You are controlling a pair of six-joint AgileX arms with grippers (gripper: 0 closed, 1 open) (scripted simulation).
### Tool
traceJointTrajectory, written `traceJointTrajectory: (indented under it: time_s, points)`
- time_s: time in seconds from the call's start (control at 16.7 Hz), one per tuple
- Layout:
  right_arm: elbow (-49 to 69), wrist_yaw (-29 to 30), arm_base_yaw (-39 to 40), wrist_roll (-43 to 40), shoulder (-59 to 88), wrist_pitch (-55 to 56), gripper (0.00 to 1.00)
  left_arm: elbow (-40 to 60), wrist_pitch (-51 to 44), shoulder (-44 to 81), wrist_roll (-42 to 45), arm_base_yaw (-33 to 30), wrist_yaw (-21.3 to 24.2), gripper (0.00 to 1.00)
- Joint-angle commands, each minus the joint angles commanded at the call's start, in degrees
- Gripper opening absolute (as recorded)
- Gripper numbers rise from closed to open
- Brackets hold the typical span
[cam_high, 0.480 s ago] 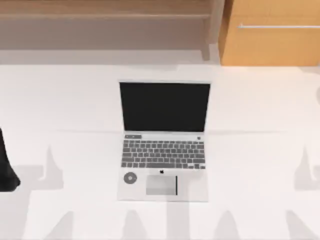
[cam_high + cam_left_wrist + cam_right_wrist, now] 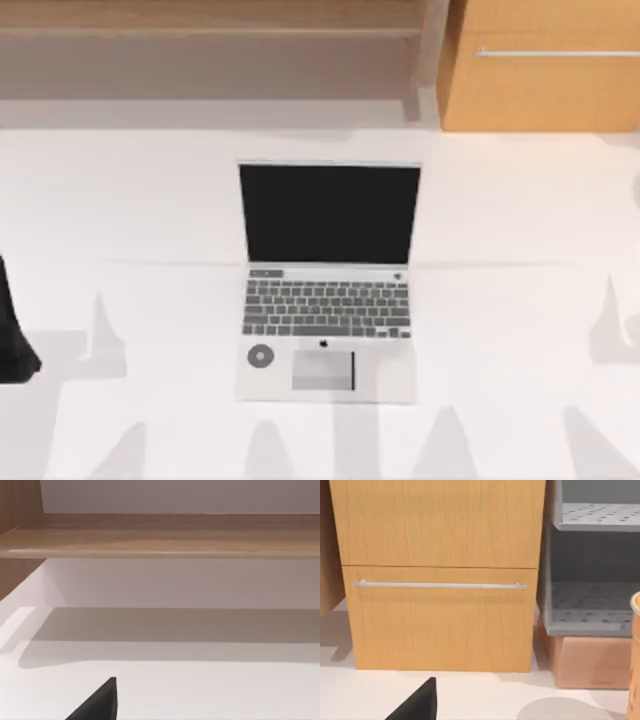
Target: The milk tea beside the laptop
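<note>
Orange-walled, pale-rimmed, the milk tea [image 2: 635,655] peeks in at my right wrist view's edge, near a wooden drawer cabinet [image 2: 440,575]. The silver laptop [image 2: 328,283] sits open mid-table. Left arm [image 2: 12,330] parked at the table's left edge; I cannot tell either gripper's state.

The laptop [image 2: 329,283] looks matt silver metal with a glossy black screen; the desk [image 2: 120,210] is smooth white; the cabinet [image 2: 440,575] is grained wood.

Bright, even light; soft grey shadows streak the white table [image 2: 150,200].
</note>
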Motion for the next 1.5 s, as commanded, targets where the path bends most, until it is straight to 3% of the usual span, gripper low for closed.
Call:
traceJointTrajectory:
  time_s: [1.02, 1.5]
  points:
    - [17.8, -24.1, -23.5, 0.7, 90.0, 68.8, 1.00, 0.0, 0.0, 0.0, 0.0, 0.0, 0.0, 1.00]
    - [24.5, -29.5, -31.5, 1.0, 113.7, 89.8, 1.00, 0.0, 0.0, 0.0, 0.0, 0.0, 0.0, 1.00]
